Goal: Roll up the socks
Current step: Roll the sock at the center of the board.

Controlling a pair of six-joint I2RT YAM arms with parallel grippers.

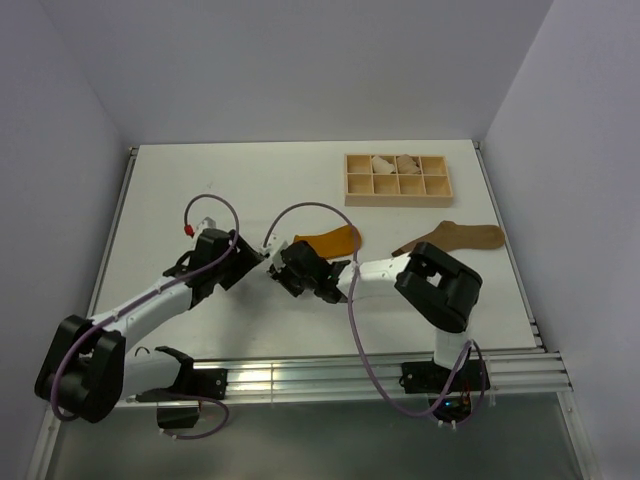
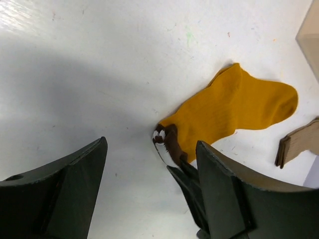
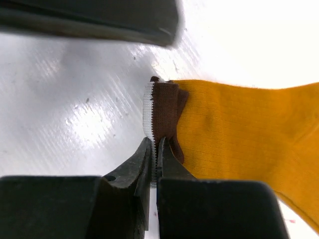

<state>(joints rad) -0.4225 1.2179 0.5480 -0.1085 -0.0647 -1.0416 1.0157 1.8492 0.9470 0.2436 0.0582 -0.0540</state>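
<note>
The mustard-orange sock (image 2: 234, 107) lies flat on the white table, its brown-and-white striped cuff (image 3: 157, 107) bunched up at the near end. My right gripper (image 3: 154, 145) is shut on that cuff's edge, and its fingers (image 2: 192, 191) show as a dark wedge in the left wrist view. My left gripper (image 2: 151, 144) stands open just beside the cuff, holding nothing; one of its fingers (image 3: 99, 20) crosses the top of the right wrist view. From above, both grippers (image 1: 262, 250) (image 1: 290, 256) meet at the sock's cuff end (image 1: 335, 240). The tan-brown sock (image 1: 455, 237) lies flat to the right.
A wooden tray (image 1: 398, 195) with several compartments stands at the back right, pale rolled bundles (image 1: 392, 162) in its far row. Its corner (image 2: 311, 35) shows in the left wrist view. The tan sock's cuff (image 2: 299, 144) lies close to the mustard sock's toe.
</note>
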